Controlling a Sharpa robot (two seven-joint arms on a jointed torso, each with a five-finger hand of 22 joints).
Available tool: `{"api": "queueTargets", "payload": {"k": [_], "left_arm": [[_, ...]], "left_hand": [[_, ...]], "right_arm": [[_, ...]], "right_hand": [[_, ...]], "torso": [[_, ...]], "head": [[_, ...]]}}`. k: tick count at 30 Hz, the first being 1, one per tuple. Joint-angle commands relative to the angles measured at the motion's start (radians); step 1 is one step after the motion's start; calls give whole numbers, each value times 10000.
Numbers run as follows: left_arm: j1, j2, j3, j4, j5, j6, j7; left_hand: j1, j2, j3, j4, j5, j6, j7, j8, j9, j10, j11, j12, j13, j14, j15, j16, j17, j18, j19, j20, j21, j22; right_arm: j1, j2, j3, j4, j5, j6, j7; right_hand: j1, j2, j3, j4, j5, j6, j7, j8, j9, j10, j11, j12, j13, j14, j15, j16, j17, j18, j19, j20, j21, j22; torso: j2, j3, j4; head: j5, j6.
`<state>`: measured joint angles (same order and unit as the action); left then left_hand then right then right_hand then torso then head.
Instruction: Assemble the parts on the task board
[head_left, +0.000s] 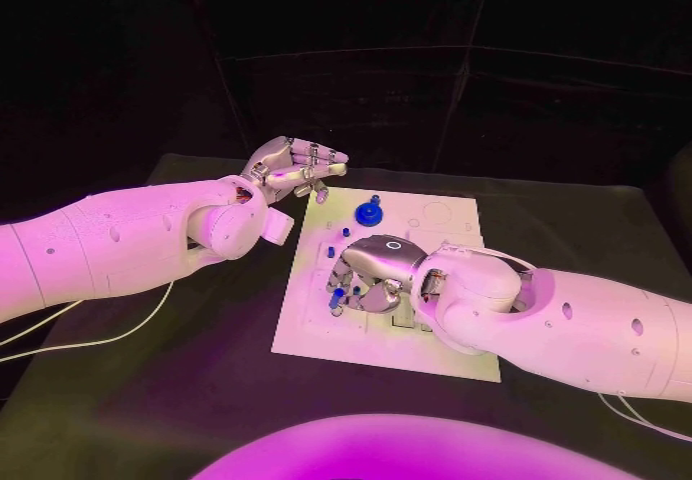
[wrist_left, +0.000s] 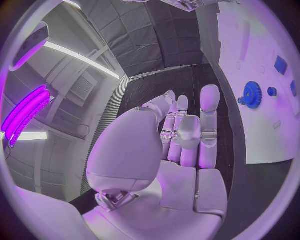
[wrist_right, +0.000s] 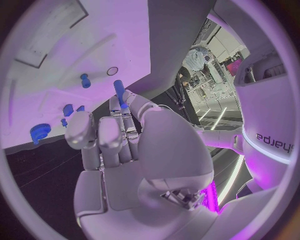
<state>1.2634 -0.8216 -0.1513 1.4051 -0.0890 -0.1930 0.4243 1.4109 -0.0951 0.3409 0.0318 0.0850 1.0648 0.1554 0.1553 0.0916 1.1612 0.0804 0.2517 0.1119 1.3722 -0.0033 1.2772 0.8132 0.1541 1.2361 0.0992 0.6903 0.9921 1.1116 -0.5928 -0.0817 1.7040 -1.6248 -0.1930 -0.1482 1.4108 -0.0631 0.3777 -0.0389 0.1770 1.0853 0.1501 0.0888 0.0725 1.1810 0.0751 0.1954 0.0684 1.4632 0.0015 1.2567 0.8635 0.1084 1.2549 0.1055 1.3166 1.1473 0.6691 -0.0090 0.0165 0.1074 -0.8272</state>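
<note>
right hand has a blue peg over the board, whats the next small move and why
Probably lower the right hand a little and steer the blue peg toward an open hole in the board. The peg is pinched in its fingertips and seems not yet seated, while other blue parts already stand on the board. The left hand is curled beyond the board's far corner, holding nothing.

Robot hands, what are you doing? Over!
Left hand curled, holding nothing, off the task board. Right hand over board, fingers pinching blue peg. Nothing blocking.
</note>
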Motion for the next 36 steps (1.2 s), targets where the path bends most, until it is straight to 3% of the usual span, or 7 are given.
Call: {"api": "queueTargets", "payload": {"k": [1,36], "left_arm": [[14,11,7,-6,28,120,65],[14,2,6,-1,28,136,51]], "left_hand": [[54,29,76,-10,13,-47,-9,59,-10,-68,-14,54,12,-78,17,-41,-2,164,-28,19,-47,-11],[43,35,83,-9,12,-51,-7,68,-11,-73,-11,62,16,-85,19,-52,-25,166,-30,21,-68,-23]], "right_arm": [[-18,51,-16,-84,-103,244,269],[-154,475,-46,-693,-497,832,-17]], "right_hand": [[44,-3,62,6,58,75,27,-6,6,41,22,-79,-15,32,-62,19,-10,-106,67,-6,40,14],[17,-10,76,16,52,64,42,-24,-2,36,37,-114,-17,26,-52,6,-49,-104,55,-2,38,4]], "torso": [[-2,9,-3],[-9,-1,-5]], "head": [[18,-21],[85,-114]]}}
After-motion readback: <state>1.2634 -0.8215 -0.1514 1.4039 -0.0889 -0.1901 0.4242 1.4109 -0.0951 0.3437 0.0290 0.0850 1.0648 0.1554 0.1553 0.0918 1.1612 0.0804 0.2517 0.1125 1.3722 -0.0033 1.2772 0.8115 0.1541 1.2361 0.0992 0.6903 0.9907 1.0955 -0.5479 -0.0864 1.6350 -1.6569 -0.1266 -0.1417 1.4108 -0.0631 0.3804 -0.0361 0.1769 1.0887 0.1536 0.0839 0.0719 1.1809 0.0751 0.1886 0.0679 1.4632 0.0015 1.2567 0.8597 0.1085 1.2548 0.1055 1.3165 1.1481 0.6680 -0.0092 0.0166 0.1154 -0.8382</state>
